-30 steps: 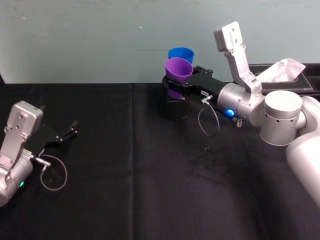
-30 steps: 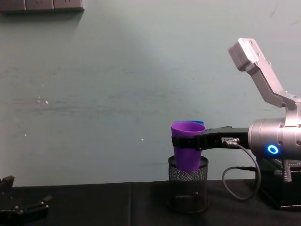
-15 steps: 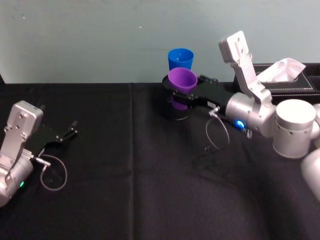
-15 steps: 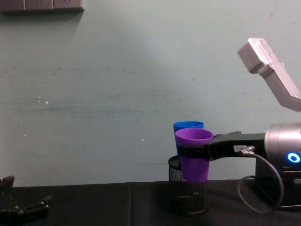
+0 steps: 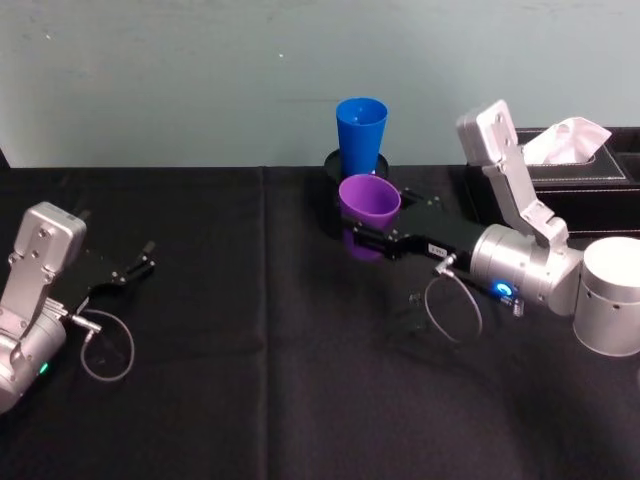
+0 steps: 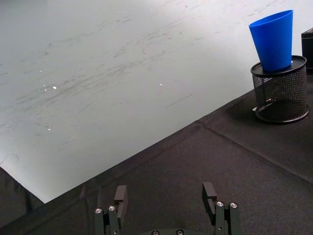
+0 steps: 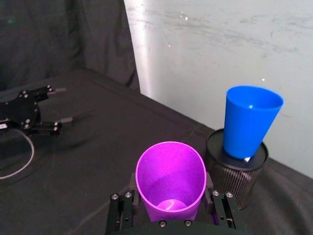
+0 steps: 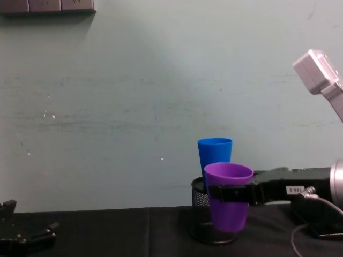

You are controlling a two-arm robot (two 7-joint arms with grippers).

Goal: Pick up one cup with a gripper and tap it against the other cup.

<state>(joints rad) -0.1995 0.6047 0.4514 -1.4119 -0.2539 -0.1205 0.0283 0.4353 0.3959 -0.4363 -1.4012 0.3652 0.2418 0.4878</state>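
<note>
The right arm is a silver cylindrical body with a glowing blue ring, a boxy silver camera bracket rising from it, and a thin grey cable looping below; its long black right pincer (image 5: 372, 238) carries a small white label. The left arm is silver too, with a green light, a looping grey cable, and a short black left pincer (image 5: 140, 262) whose fingers (image 6: 120, 194) show silver screw heads.

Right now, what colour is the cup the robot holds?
Purple: smooth plastic tapered cup, best seen from the right wrist.
</note>
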